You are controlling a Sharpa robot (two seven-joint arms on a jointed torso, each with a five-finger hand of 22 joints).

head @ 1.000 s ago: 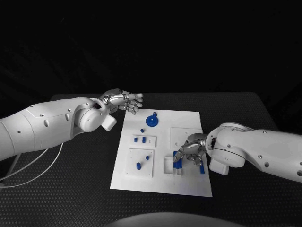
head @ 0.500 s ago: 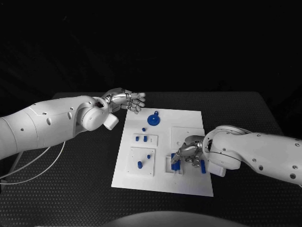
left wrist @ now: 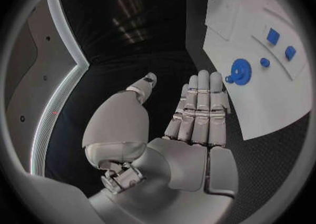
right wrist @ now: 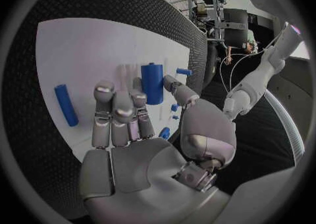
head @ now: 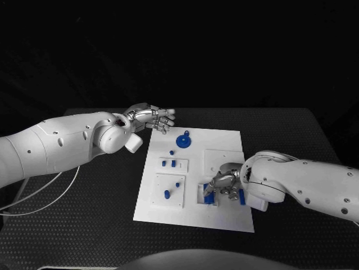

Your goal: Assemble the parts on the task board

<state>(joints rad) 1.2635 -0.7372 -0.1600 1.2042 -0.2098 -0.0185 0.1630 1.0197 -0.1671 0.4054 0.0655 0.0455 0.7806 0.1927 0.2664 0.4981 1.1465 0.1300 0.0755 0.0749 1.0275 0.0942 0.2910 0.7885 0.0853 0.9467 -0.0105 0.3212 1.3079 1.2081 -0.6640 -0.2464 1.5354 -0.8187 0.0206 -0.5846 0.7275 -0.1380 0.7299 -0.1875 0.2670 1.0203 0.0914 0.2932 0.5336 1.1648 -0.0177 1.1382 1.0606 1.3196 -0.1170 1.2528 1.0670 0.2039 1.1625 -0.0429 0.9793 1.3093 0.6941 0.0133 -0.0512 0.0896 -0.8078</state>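
Observation:
The white task board [head: 219,219] lies mid-table. Over its near right part my right hand [head: 225,183] reaches down. Its thumb and fingertips [right wrist: 136,99] sit on either side of a blue cylinder [right wrist: 152,83] lying on its side, seen under the fingers as the blue cylinder [head: 209,193], and pinch it. A blue peg [right wrist: 66,105] lies flat on the board beside that hand. My left hand [head: 151,118] hovers off the board's far left corner, fingers straight, thumb apart, holding nothing; the left hand [left wrist: 197,113] is plainly empty in its wrist view.
A blue gear [head: 182,142] stands near the board's far edge, close to my left hand; it is the same blue gear [left wrist: 239,71] just past my fingertips. Small blue pieces [head: 169,163] sit mid-board, and another small blue piece [head: 168,193] is nearer. Black table mat [head: 74,225] surrounds the board.
The right hand has stayed over the blue cylinder, settling slightly lower and leftward. The left hand has barely moved by the far left corner. The whole picture has shifted a little.

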